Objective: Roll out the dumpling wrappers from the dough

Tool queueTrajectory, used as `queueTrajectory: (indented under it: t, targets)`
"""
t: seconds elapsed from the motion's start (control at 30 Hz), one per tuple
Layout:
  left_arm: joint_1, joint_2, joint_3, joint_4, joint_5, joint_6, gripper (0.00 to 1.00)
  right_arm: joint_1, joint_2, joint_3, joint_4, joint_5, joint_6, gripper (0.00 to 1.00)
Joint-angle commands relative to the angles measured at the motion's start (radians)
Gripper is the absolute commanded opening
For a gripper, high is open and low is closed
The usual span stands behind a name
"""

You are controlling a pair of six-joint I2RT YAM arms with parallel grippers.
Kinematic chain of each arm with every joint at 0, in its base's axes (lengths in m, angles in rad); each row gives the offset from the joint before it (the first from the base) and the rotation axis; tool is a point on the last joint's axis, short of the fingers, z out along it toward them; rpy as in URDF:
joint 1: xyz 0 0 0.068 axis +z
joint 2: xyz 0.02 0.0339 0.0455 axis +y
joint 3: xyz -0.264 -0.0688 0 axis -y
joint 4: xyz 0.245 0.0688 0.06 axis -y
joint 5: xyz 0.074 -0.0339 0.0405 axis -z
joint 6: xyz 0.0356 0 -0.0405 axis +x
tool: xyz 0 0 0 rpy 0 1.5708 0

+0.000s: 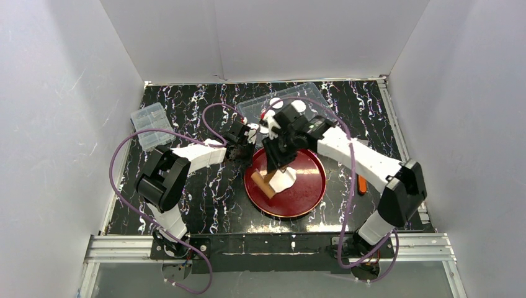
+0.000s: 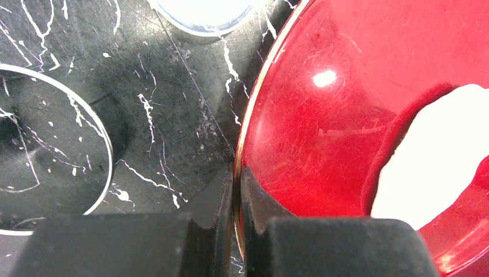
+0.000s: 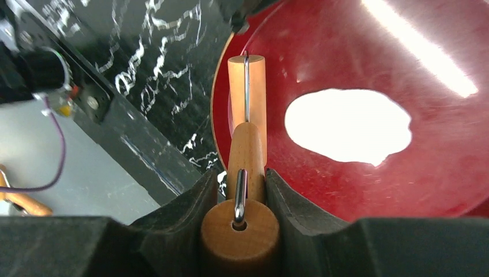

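The dough lies as a thin, uneven white sheet in the middle of a round red tray. My right gripper is shut on the wooden handle of a small roller. The roller's head rests by the tray's left rim, beside the dough and apart from it. My left gripper is shut on the gold-edged rim of the tray, with the dough to its right. Small round white pieces, perhaps dumpling wrappers, show in the clear tray at the back, partly behind the right arm.
A clear plastic tray sits at the back, a clear lidded box at the left, and an orange tool right of the red tray. A clear ring and a round clear rim lie beside the left gripper.
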Motion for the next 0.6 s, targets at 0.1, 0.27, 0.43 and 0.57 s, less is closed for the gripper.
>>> queueTrajectory:
  t: [0.1, 0.27, 0.43, 0.57]
  targets:
    - [-0.002, 0.021, -0.026, -0.095, -0.066, 0.045, 0.0, -0.13, -0.079, 0.088, -0.001, -0.026, -0.028, 0.01]
    - [-0.002, 0.022, -0.026, -0.095, -0.068, 0.047, 0.0, -0.152, -0.025, 0.067, -0.015, 0.02, -0.062, 0.01]
    - [-0.002, 0.025, -0.026, -0.095, -0.069, 0.046, 0.0, -0.155, 0.032, 0.011, -0.019, 0.057, -0.071, 0.01]
    - [-0.002, 0.03, -0.026, -0.095, -0.071, 0.047, 0.0, -0.155, 0.067, -0.049, 0.0, 0.068, -0.066, 0.01]
